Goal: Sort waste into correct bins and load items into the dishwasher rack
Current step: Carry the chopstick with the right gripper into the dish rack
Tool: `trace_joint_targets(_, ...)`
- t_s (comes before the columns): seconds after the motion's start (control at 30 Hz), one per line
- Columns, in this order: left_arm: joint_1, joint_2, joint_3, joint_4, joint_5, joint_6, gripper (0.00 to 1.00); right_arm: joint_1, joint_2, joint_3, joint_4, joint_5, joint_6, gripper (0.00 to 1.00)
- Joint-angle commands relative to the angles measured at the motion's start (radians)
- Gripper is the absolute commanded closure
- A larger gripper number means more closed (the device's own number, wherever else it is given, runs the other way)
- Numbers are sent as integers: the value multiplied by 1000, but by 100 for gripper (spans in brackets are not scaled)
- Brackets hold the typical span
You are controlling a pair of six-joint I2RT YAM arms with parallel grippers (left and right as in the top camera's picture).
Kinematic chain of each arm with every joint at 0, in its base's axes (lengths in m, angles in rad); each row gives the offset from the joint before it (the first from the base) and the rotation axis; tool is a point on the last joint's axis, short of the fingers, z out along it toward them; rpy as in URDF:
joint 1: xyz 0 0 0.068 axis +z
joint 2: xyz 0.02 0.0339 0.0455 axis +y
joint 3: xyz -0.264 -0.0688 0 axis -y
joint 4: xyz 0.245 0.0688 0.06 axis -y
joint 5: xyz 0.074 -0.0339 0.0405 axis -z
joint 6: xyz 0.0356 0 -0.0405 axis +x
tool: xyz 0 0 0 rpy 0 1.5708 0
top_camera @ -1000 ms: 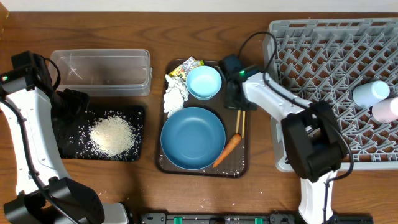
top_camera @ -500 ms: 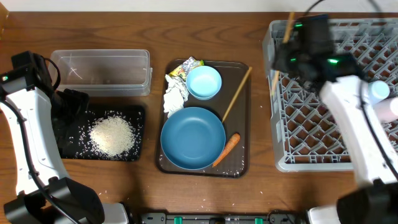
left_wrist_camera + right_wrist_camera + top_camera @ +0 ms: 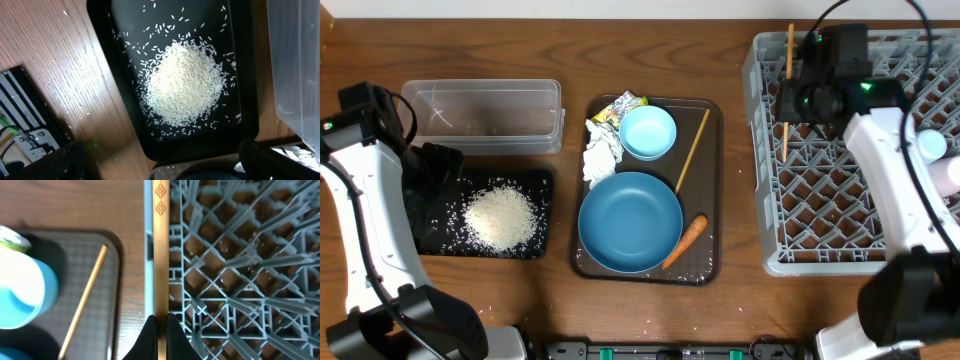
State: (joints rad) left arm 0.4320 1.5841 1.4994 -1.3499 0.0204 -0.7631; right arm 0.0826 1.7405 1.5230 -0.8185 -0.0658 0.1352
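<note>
1. The right arm point(image 3: 885, 170) is reaching over the grey dishwasher rack point(image 3: 860, 215), and its jaws are clenching one wooden chopstick point(image 3: 161, 255).
2. That held chopstick is running along the rack's left wall; whether it is touching the lattice cannot be told.
3. The second chopstick point(image 3: 693, 150) is lying at a slant on the brown serving tray point(image 3: 712, 265), just right of the light blue bowl point(image 3: 648, 132).
4. The dark blue plate point(image 3: 630, 220) is sitting on the same tray in front of the bowl, with the orange carrot point(image 3: 685, 240) lying against its right rim.
5. The crumpled tissue point(image 3: 602, 150) and the yellow-green wrapper point(image 3: 620, 107) are resting at the tray's far left corner, beside the bowl.
6. The rice point(image 3: 182, 82) is lying heaped in the black tray point(image 3: 125, 125), which is sitting in front of the clear tub point(image 3: 485, 115) on the bench point(image 3: 550, 300).
7. The left arm point(image 3: 360, 200) is hovering above the black tray's left end with its jaws released and grasping nothing.
8. The light blue cup point(image 3: 930, 145) and the pink cup point(image 3: 950, 175) are lying in the rack near its right side, partly hidden by the right arm.
</note>
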Motion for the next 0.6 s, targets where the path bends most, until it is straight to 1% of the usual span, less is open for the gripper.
trace_joint_targets(0.0, 3, 10, 9, -3, -5, -9, 1, -4, 59, -10, -1, 35, -47, 99)
trace_joint_targets(0.07, 3, 10, 9, -3, -5, -9, 1, -4, 87, -10, -1, 35, -47, 99)
trace_joint_targets(0.1, 3, 10, 9, -3, -5, -9, 1, -4, 96, -10, -3, 35, -47, 96)
trace_joint_targets(0.13, 3, 10, 9, -3, -5, -9, 1, -4, 102, -10, -8, 35, -47, 81)
trace_joint_targets(0.17, 3, 10, 9, -3, -5, -9, 1, -4, 104, -10, -11, 35, -47, 60)
trace_joint_targets(0.2, 3, 10, 9, -3, -5, -9, 1, -4, 104, -10, -14, 35, -47, 43)
trace_joint_targets(0.23, 3, 10, 9, -3, -5, -9, 1, -4, 103, -9, -16, 35, -47, 18)
trace_joint_targets(0.27, 3, 10, 9, -3, -5, -9, 1, -3, 102, -6, -21, 33, -43, 9)
trace_joint_targets(0.3, 3, 10, 9, -3, -5, -9, 1, -3, 101, -3, -26, 32, -34, 7)
trace_joint_targets(0.37, 3, 10, 9, -3, -5, -9, 1, -2, 95, 3, -42, 30, 0, 5)
trace_joint_targets(0.47, 3, 10, 9, -3, -5, -9, 1, 3, 68, 6, -66, -27, 8, 8)
trace_joint_targets(0.57, 3, 10, 9, -3, -5, -9, 1, 16, 23, 6, -72, -158, 10, 10)
